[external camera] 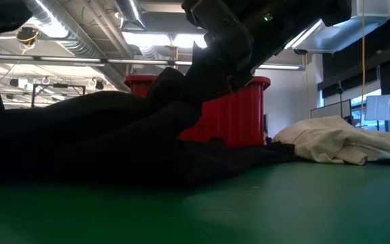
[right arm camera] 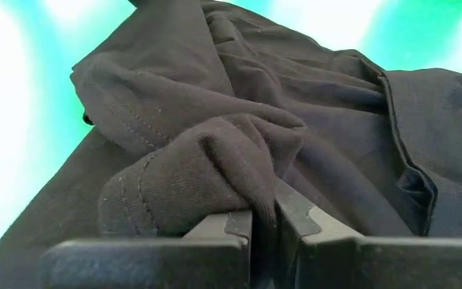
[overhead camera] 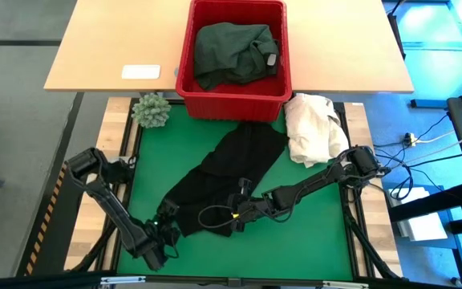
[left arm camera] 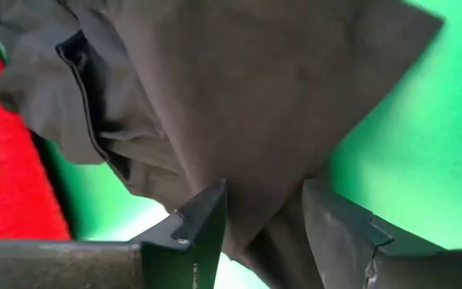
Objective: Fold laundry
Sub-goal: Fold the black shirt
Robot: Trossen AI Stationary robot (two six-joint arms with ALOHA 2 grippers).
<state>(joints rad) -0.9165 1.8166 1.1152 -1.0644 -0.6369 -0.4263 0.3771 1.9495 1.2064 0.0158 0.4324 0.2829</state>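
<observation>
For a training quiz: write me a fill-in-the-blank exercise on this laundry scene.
1. The black garment lies on the ____ mat.
2. The dark green garment sits in the ____ basket.
3. The right gripper is ____ on a fold of the black garment.
4. The left gripper has its fingers ____.

Missing words: green; red; shut; open

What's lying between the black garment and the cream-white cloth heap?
Nothing: in the high view, the black garment's far end touches the cream-white cloth heap.
</observation>
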